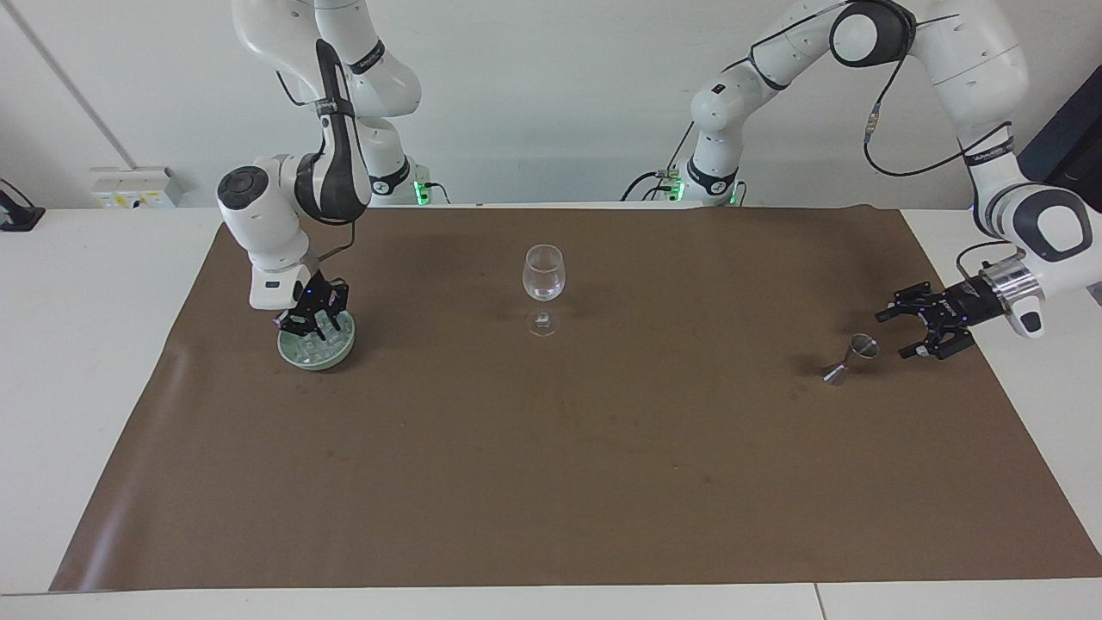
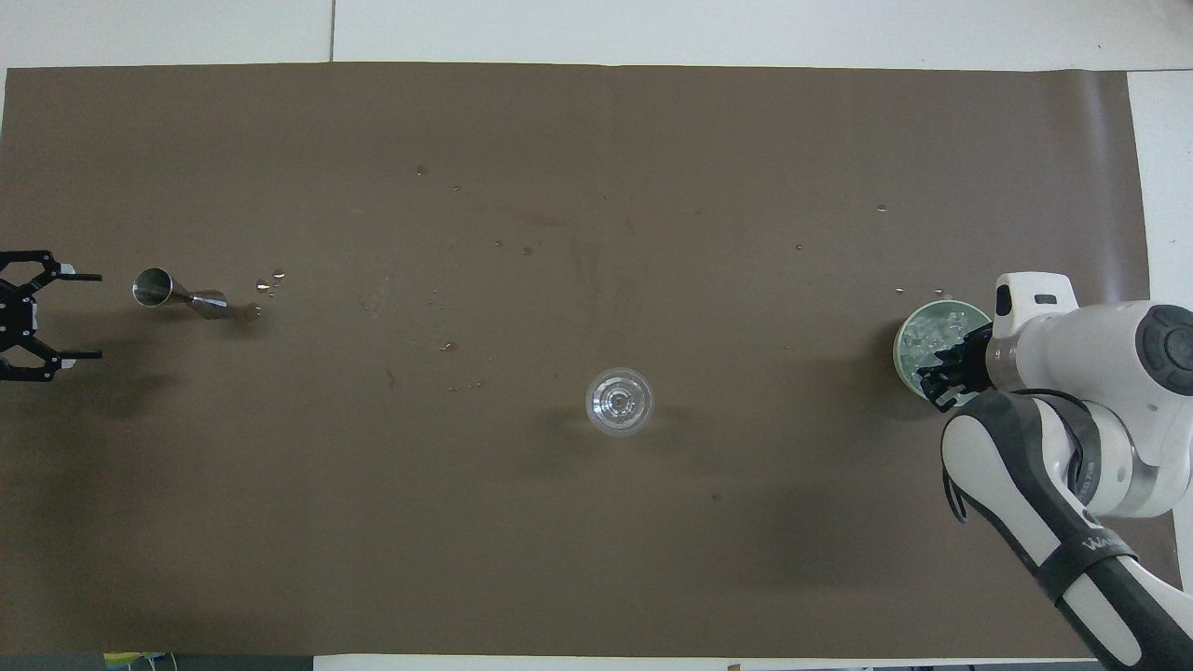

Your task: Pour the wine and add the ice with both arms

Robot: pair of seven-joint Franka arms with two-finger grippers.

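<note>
Right hand [image 1: 301,325], partly open, dips into the pale green dish [image 1: 317,356], partly hiding the glassy ice [image 1: 320,343]; whether it pinches a cube is unclear. Left hand [image 1: 913,331], spread, hovers beside the upright steel jigger [image 1: 851,356]; a clear wine glass [image 1: 543,274] stands upright mid-bench.
</note>
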